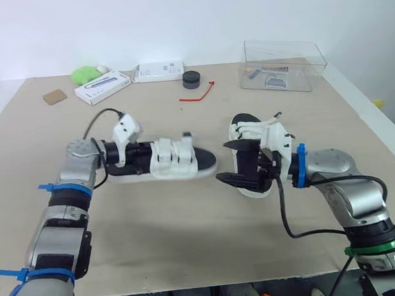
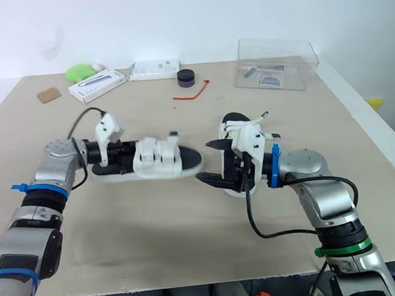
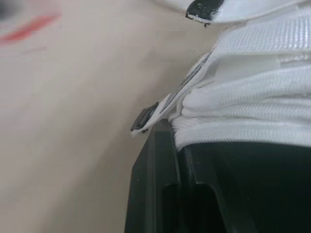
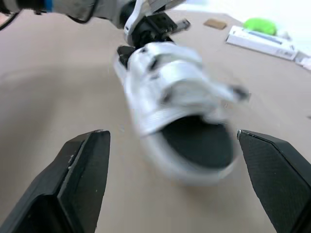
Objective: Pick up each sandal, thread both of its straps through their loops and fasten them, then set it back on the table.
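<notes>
One sandal (image 1: 178, 162), with white straps and a black footbed, is held upright above mid-table, its toe pointing right. My left gripper (image 1: 137, 153) reaches in from the heel end and is shut on it by the straps. In the left wrist view the white ribbed straps (image 3: 252, 87) press against a black finger (image 3: 155, 194). A second sandal (image 1: 245, 124) lies to the right, partly hidden under my right wrist. My right gripper (image 1: 235, 162) hovers over its left edge, open wide and holding nothing. The right wrist view looks past its fingertips (image 4: 85, 160) at the first sandal (image 4: 170, 92).
At the back stand a clear plastic box (image 1: 283, 64), a black round piece (image 1: 191, 79), a red tie (image 1: 198, 94), two white boxes (image 1: 102, 87) (image 1: 158, 71), a green object (image 1: 84, 75) and a brown card (image 1: 54, 97). The table's front edge (image 1: 196, 286) is close.
</notes>
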Controlling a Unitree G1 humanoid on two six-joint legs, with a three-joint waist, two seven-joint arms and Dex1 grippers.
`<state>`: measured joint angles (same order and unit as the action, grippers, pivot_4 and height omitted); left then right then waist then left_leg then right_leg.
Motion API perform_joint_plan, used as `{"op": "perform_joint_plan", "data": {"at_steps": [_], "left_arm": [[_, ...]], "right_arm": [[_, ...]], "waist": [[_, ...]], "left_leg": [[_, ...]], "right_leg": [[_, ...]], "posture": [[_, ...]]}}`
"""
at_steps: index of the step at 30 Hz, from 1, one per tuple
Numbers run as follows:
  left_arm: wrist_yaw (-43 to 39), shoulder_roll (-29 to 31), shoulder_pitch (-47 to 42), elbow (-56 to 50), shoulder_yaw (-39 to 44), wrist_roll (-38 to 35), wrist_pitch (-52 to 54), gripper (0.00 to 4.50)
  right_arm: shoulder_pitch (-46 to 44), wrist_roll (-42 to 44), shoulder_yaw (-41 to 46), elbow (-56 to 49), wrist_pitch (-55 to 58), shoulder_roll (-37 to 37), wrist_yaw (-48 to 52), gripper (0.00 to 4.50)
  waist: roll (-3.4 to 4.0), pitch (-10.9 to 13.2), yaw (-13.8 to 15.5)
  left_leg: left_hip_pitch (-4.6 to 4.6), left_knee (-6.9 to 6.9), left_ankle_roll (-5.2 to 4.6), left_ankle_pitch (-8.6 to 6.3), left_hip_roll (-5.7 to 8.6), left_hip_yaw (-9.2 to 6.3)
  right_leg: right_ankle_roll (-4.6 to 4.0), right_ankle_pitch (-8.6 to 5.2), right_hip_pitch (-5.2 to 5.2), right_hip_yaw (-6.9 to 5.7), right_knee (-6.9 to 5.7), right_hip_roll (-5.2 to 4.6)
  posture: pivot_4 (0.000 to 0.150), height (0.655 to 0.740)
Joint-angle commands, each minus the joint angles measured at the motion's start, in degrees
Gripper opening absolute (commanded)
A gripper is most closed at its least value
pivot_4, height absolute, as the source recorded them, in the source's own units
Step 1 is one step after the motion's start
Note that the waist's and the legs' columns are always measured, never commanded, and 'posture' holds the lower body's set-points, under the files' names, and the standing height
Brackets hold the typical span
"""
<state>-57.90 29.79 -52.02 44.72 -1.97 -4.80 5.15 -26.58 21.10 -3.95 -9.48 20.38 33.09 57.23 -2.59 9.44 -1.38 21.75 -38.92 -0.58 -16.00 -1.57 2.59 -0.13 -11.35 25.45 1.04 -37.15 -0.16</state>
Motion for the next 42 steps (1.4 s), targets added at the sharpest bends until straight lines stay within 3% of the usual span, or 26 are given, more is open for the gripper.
{"op": "perform_joint_plan", "data": {"at_steps": [1, 7, 11, 18, 29, 38, 42], "left_arm": [[18.40, 2.02, 0.87, -7.56, 5.91, 2.64, 6.63, 0.02], [50.58, -1.02, 3.80, -17.85, 16.64, 5.86, 25.92, 0.02], [60.72, -6.45, 6.03, -23.20, 20.45, 5.22, 32.19, 0.02], [64.72, -11.51, 6.78, -24.54, 20.35, 4.31, 33.43, 0.02], [59.75, -9.25, 5.89, -21.60, 17.33, 3.41, 30.76, 0.02], [60.65, -11.34, 10.71, -38.32, 17.73, 1.64, 40.78, 4.44], [60.69, -11.24, 12.39, -43.29, 17.95, 1.28, 43.06, 4.44]], "right_arm": [[-2.84, 0.39, -0.23, 0.11, 0.17, -1.44, -0.98, 4.50], [-6.02, 0.27, -1.37, 1.50, 2.38, -4.25, -2.39, 4.50], [-6.51, -0.94, -2.35, 2.52, 1.75, -4.56, -2.53, 4.50], [-6.26, -1.74, -3.03, 2.84, 1.23, -4.44, -2.16, 4.50], [-5.19, -2.14, -2.78, 1.98, 1.13, -3.68, -1.59, 4.50], [-5.05, -1.91, -1.68, 2.86, 1.02, -3.08, -1.44, 4.50], [-4.98, -1.33, -0.95, 3.01, 1.04, -2.60, -1.21, 4.50]], "waist": [[0.01, 0.00, 0.01], [0.00, 0.00, 0.08], [0.00, 0.00, 0.70], [-0.02, 0.00, 1.75], [-0.02, 0.00, 1.75], [-0.02, 0.00, 1.72], [-0.02, 0.00, 1.73]], "left_leg": [[0.01, 0.00, 0.00, 0.00, 0.00, -0.05], [0.18, -0.02, 0.06, -0.02, 0.02, -0.17], [0.28, -0.02, 0.27, -0.03, 0.14, -0.32], [0.42, -0.29, 0.33, 0.00, 0.50, -0.36], [0.40, -0.48, 0.37, 0.08, 0.50, -0.55], [0.48, -0.48, 0.36, 0.06, 0.49, -0.57], [0.47, -0.50, 0.38, 0.08, 0.49, -0.60]], "right_leg": [[-0.02, 0.01, 0.00, 0.00, -0.01, -0.02], [-0.04, 0.05, 0.06, -0.10, 0.00, -0.37], [-0.05, 0.06, 0.08, -0.38, -0.01, -0.66], [0.16, 0.18, 0.03, -0.60, 0.01, -1.14], [0.12, 0.27, -0.12, -0.98, -0.04, -1.13], [0.12, 0.27, -0.09, -0.89, 0.00, -1.14], [0.12, 0.27, -0.10, -0.91, -0.03, -1.13]], "posture": [[0.150, 0.7400], [0.150, 0.7400], [0.150, 0.7400], [0.150, 0.7400], [0.150, 0.7400], [0.150, 0.7400], [0.150, 0.7400]]}}
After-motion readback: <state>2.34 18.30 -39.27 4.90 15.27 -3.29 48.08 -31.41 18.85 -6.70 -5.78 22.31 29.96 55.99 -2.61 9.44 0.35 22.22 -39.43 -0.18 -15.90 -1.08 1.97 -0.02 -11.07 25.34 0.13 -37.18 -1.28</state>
